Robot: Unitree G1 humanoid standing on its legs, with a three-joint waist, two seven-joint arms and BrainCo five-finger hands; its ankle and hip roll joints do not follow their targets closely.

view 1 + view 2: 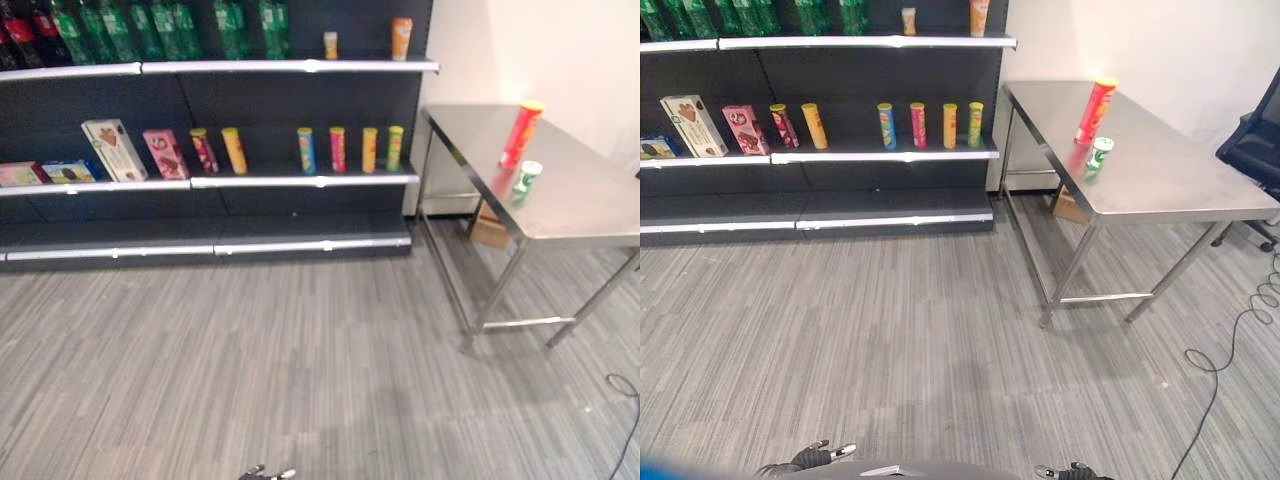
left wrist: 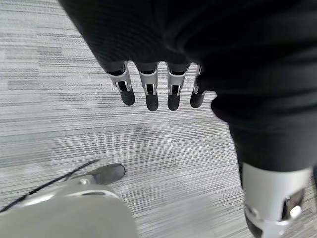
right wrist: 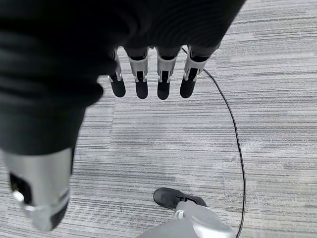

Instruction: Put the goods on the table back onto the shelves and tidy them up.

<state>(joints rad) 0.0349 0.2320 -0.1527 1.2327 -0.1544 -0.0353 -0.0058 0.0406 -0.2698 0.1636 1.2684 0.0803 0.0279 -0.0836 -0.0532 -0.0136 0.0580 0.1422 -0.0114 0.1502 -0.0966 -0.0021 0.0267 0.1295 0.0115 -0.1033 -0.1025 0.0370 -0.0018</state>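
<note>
Both hands hang low over the floor, left hand (image 2: pixel 158 91) and right hand (image 3: pixel 148 79) fingers straight, empty; red can (image 1: pixel 1094 110) and green cup (image 1: pixel 1099 153) upright on the tabletop (image 1: pixel 1180 185), shelves (image 1: pixel 890 155) well apart

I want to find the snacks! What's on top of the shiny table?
On the table stand a tall red can and a small green cup beside it. A brown box shows below, mostly covered by the tabletop.

Even indoor light, soft sheen on the steel table (image 1: pixel 560 205), both eye views sharp.
</note>
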